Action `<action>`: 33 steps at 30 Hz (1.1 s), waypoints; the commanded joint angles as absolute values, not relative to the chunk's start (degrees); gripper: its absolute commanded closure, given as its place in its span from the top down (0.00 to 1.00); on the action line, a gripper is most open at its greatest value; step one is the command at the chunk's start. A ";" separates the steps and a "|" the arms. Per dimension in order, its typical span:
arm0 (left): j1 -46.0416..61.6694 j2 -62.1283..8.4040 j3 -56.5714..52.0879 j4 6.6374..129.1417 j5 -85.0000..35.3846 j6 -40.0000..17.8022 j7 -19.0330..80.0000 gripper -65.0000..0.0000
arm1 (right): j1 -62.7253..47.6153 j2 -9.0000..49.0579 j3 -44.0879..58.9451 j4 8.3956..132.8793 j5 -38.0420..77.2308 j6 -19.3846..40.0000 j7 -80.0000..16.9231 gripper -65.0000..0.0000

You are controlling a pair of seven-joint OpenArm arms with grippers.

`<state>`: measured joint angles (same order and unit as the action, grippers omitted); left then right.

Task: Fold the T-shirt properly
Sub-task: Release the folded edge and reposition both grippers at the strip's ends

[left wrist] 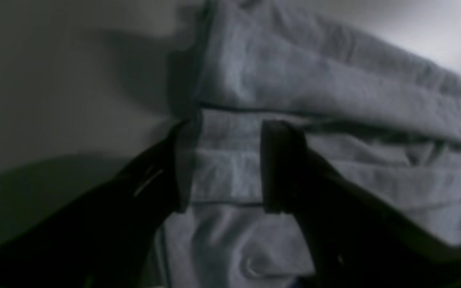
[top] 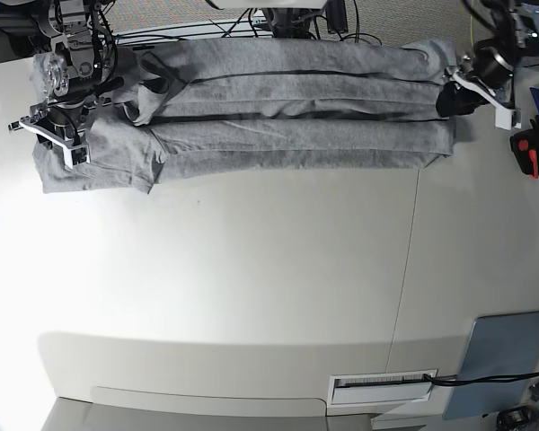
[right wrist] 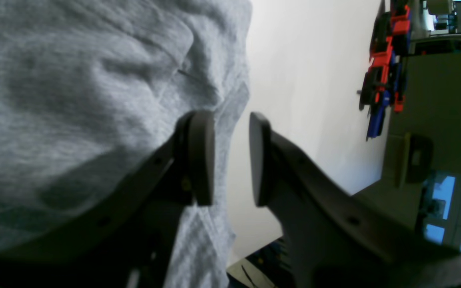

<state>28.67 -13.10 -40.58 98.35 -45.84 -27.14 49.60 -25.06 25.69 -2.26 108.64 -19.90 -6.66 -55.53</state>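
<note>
Both grippers' fingers stand apart at the T-shirt's ends, clamps nearby.

The T-shirt lies stretched sideways along the far edge of the table, with the right gripper over its left end and the left gripper at its right end.

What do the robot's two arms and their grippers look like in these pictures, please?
Both arms are dark metal with black cables, and each carries a white bracket near the wrist. The left gripper has black fingers with flat, squared pads. The right gripper has dark grey fingers ending in flat, narrow, squared pads, with small screw holes along the shanks.
</note>
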 commanded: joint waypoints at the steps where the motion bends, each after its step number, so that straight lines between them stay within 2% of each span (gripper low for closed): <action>1: 28.71 -13.28 -41.01 99.20 -44.84 -26.28 46.92 0.42 | -24.77 26.50 -1.76 109.49 -20.99 -7.42 -55.09 0.24; 4: 28.71 -11.86 -41.01 99.20 -42.96 -24.51 41.71 0.42 | -24.77 26.50 -1.76 109.49 -20.99 -7.42 -55.22 0.24; 8: 27.40 -11.11 -41.01 99.20 -36.60 -23.11 40.36 0.42 | -24.77 26.50 -1.76 109.49 -20.99 -7.42 -55.22 0.24; 15: 27.49 -10.41 -41.01 99.20 -32.62 -20.69 40.01 0.42 | -24.75 26.52 -1.76 109.49 -20.99 -7.40 -55.05 0.24; 21: 27.35 -7.16 -41.01 98.35 -39.64 -20.97 39.94 0.42 | -24.77 26.50 -1.76 109.49 -20.99 -7.42 -55.07 0.24; 25: 25.61 -6.68 -41.01 93.49 -43.92 -21.08 40.23 0.42 | -24.77 26.52 -1.76 109.49 -21.02 -7.40 -55.64 0.24; 30: 23.11 -6.48 -41.01 88.38 -52.18 -27.92 44.62 0.42 | -24.77 26.52 -1.76 109.49 -21.04 -7.40 -56.16 0.24; 33: 22.50 -6.20 -41.01 87.94 -52.75 -29.30 47.09 0.42 | -24.77 26.52 -1.76 109.49 -21.04 -7.40 -56.18 0.24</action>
